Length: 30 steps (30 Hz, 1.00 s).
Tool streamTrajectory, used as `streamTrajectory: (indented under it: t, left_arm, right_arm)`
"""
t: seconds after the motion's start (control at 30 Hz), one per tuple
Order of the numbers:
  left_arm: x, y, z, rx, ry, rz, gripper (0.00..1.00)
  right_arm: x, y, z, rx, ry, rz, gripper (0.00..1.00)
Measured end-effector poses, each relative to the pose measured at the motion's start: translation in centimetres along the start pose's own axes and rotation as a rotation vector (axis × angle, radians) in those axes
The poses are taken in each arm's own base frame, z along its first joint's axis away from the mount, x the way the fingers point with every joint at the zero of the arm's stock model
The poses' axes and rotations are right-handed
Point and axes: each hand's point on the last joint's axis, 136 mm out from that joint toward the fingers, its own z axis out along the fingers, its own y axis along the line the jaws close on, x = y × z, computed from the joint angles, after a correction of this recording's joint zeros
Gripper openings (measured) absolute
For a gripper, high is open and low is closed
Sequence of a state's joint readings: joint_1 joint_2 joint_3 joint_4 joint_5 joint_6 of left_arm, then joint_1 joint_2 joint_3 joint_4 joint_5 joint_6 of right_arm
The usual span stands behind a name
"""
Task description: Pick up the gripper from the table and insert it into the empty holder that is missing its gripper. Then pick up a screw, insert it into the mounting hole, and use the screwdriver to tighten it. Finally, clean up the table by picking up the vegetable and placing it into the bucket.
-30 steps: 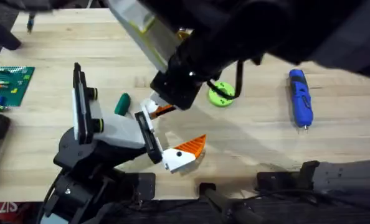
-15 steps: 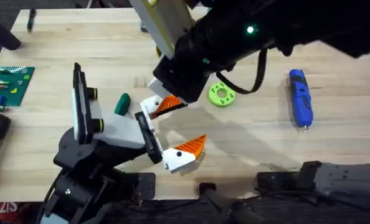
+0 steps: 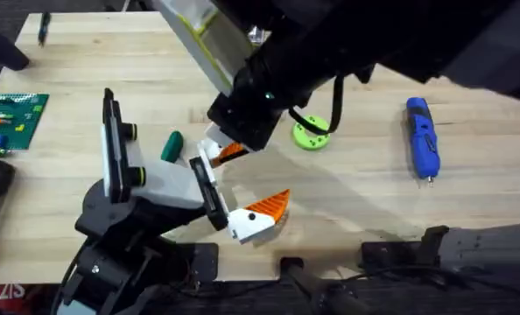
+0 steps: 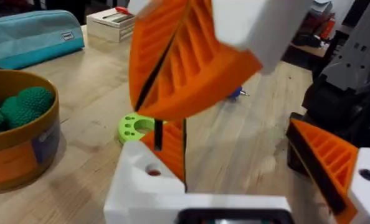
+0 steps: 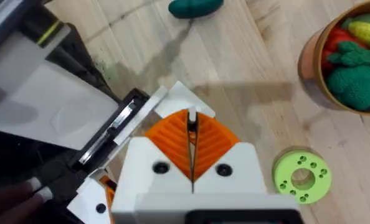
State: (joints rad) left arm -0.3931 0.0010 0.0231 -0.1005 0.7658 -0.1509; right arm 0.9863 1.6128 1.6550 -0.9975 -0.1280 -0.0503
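Looking at the right pincer (image 5: 192, 146), is it actually holding anything? (user1)

Yep, it's clenched, orange pads squeezed together on a small dark screw. The screw's shaft hangs below the pads, above the hole in the finger piece's white block. (user2)

And where's the piece sitting? (user1)

Right at the far end of the holder (image 3: 155, 184), up against the top of its near black rail plate. Can't tell if it's properly seated or only touching. The matching finger (image 3: 258, 214) is on the other end of that same rail, closer to the tabletop (image 3: 356, 192) edge. (user2)

What about the other stuff? (user1)

The vegetable (image 3: 172, 145) is lying flat on the wood just beside the holder, between its two rail plates' far ends, nothing touching it. The lime-green disc (image 3: 311, 133) is on the other side of the arm, partly under it. The screwdriver (image 3: 422, 138) lies well off to the right, bit pointing toward the near edge. The bucket (image 5: 309, 50) shows up in the right wrist view with knitted green veg and a corn cob inside, near the disc. There's also a green studded board (image 3: 10, 118) at the far left. (user2)
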Motion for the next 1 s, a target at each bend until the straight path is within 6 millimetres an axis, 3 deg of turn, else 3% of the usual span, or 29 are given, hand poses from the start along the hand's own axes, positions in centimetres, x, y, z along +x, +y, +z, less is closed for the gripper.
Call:
streamTrajectory:
  t: [1.0]
  left_arm:
    - [0.0, 0.0, 0.0, 0.0, 0.0, 0.0, 0.988]
  right_arm:
    - [0.2, 0.4, 1.6, -0.04, 0.032, -0.02, 0.008]
